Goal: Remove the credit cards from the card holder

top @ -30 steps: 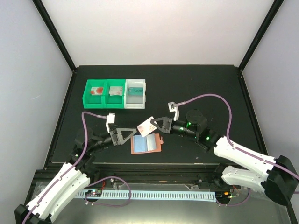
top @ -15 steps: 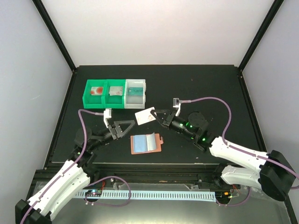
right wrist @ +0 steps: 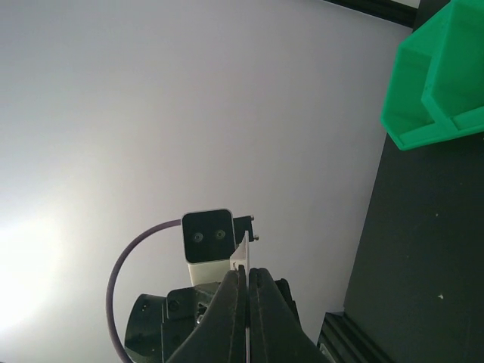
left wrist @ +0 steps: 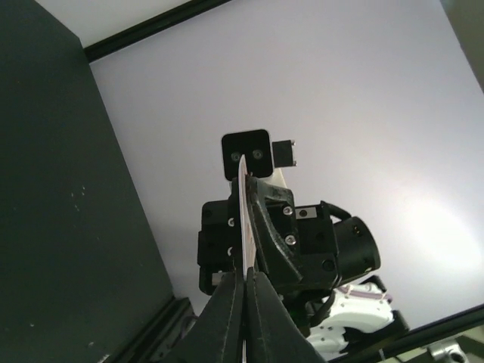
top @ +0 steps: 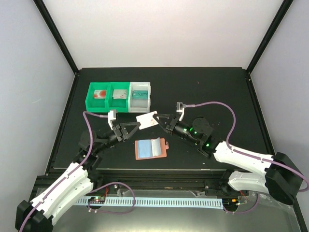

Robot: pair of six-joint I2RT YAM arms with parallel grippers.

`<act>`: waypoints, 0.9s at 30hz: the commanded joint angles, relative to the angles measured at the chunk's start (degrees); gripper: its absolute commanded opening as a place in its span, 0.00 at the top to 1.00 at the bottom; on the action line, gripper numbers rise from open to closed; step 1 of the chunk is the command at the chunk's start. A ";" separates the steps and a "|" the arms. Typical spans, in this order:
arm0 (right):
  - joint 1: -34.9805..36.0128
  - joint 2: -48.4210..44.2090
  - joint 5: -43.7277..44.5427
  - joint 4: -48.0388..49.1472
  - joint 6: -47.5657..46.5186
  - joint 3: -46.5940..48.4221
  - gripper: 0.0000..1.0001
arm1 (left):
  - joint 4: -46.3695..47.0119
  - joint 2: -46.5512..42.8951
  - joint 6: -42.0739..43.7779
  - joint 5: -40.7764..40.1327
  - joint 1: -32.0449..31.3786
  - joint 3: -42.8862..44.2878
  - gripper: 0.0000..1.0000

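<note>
A white credit card (top: 147, 119) with a red mark hangs in the air above the table, pinched from both ends. My left gripper (top: 139, 124) is shut on its left edge and my right gripper (top: 157, 120) is shut on its right edge. In the left wrist view the card (left wrist: 243, 219) shows edge-on between the closed fingers (left wrist: 227, 310), with the right gripper behind it. The right wrist view gives the same thin edge (right wrist: 247, 257) between its fingertips (right wrist: 265, 302). The salmon-pink card holder (top: 150, 148) lies open and flat below them, its light-blue pocket facing up.
A green bin (top: 107, 96) with two compartments and a white bin (top: 140, 95) stand at the back left, each compartment with a card in it. The green bin's corner (right wrist: 439, 83) shows in the right wrist view. Cables loop over both arms.
The right gripper carried the white card up and toward the back from over the card holder. The left gripper came in from the left and closed on the card's other edge.
</note>
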 commanded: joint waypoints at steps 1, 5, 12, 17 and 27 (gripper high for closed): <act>0.41 0.17 1.16 2.70 0.15 -0.57 0.99 | 1.75 -0.59 0.68 -1.32 -0.40 0.34 0.98; 0.42 -0.73 -0.58 0.06 -1.79 -1.16 0.93 | 0.13 -1.39 3.23 -1.60 -0.38 0.53 0.98; 0.41 -7.76 -0.52 -8.67 -8.47 -5.16 0.68 | -8.94 -1.23 10.90 1.21 0.73 4.37 0.98; 0.42 -16.04 0.62 -17.88 -15.93 -8.13 0.45 | -19.17 0.63 19.16 3.84 3.50 10.00 0.98; 0.42 -27.47 0.74 -29.98 -28.50 -9.45 0.00 | -36.59 8.40 32.32 16.42 22.23 20.67 0.98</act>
